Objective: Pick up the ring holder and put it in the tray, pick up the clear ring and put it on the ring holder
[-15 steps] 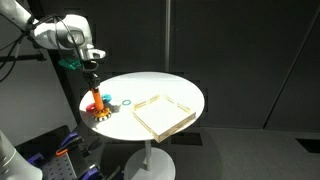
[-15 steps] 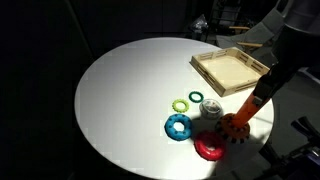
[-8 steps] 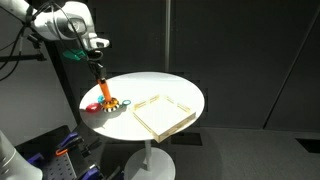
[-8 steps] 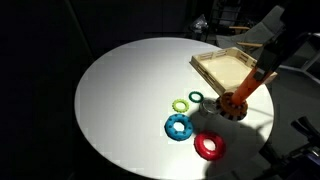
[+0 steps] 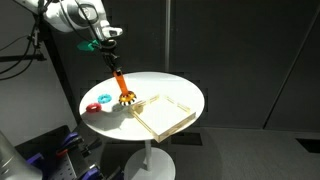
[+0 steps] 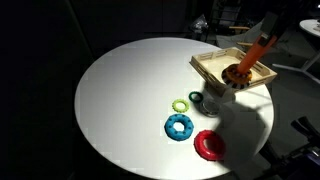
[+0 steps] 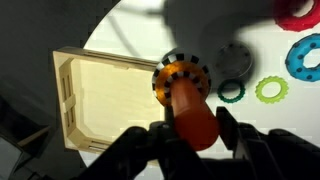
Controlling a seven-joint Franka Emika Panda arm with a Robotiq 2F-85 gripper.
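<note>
The ring holder (image 7: 180, 75), an orange peg on a round tan base with a dark toothed edge, hangs tilted in the air. My gripper (image 7: 195, 128) is shut on its peg. In both exterior views the holder (image 5: 125, 97) (image 6: 240, 72) is at the edge of the light wood tray (image 5: 170, 115) (image 6: 222, 63), and the tray (image 7: 100, 95) fills the left of the wrist view. The clear ring (image 7: 235, 60) (image 6: 211, 101) lies on the white table beside the tray, next to a dark green ring (image 7: 232, 91).
A light green ring (image 6: 181, 104), a blue ring (image 6: 180, 126) and a red ring (image 6: 210, 145) lie on the round white table (image 6: 130, 90) away from the tray. The table stands on one pedestal with dark surroundings.
My gripper has lifted the ring holder off the table near the rings and carried it across to the tray's edge. The rings have stayed where they were.
</note>
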